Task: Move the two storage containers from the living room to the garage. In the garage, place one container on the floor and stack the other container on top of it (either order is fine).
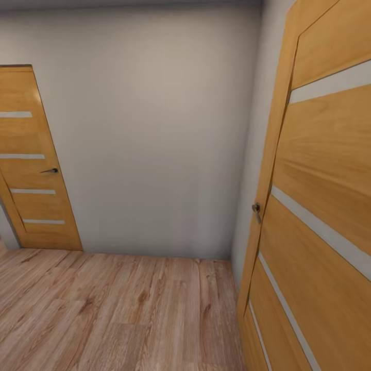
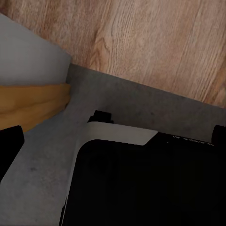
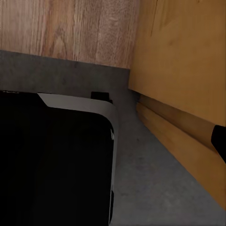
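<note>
The two storage containers are out of view. The head view looks into a hallway corner with a light wood-plank floor [image 1: 103, 309]. In the left wrist view my left gripper [image 2: 113, 141] is open; its black fingertips [image 2: 9, 146] stand at the frame's two edges with nothing held between them. Behind it lie my black-and-white base [image 2: 141, 179] and a grey concrete floor [image 2: 117, 99] that meets wood planks [image 2: 155, 42]. In the right wrist view one black fingertip [image 3: 219, 141] shows at the frame's edge, over grey floor [image 3: 146, 169] beside a wooden door [image 3: 183, 52].
A tall wooden door [image 1: 319, 206] with pale stripes and a metal handle [image 1: 256, 211] stands very close on my right. A second similar door [image 1: 31, 170] is at the far left. A plain grey-white wall [image 1: 154, 129] closes the hallway ahead.
</note>
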Controlling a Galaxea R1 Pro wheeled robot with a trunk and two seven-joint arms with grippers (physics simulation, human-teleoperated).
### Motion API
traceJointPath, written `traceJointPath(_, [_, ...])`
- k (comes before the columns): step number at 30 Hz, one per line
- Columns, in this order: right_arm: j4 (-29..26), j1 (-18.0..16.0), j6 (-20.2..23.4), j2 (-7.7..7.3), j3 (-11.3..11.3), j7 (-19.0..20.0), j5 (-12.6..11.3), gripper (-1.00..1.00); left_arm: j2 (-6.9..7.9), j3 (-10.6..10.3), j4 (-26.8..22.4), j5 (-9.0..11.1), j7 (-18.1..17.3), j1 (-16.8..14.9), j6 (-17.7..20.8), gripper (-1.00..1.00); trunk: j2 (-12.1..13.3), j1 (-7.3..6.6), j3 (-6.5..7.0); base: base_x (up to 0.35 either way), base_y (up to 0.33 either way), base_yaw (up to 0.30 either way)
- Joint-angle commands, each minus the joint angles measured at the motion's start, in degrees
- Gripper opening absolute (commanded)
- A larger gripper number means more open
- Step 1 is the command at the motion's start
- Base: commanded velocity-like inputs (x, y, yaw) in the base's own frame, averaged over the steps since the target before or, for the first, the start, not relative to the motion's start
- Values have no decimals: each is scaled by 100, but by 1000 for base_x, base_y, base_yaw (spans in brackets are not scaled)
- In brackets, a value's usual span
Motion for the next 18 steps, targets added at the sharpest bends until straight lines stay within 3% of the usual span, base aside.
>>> traceJointPath(1, [18, -8, -35, 2, 48, -3, -59, 100, -2, 18, 5, 55, 5, -5, -21, 100, -7, 1, -9, 19, 29, 0])
traceJointPath(7, [18, -8, -36, 3, 47, -3, -61, 100, -4, 18, 5, 55, 5, -5, -21, 100, -7, 1, -9, 55, 125, 0])
traceJointPath(18, [18, -8, -36, 3, 52, -3, -55, 100, -10, 18, 5, 55, 5, -5, -21, 100, -7, 1, -9, 10, 11, 0])
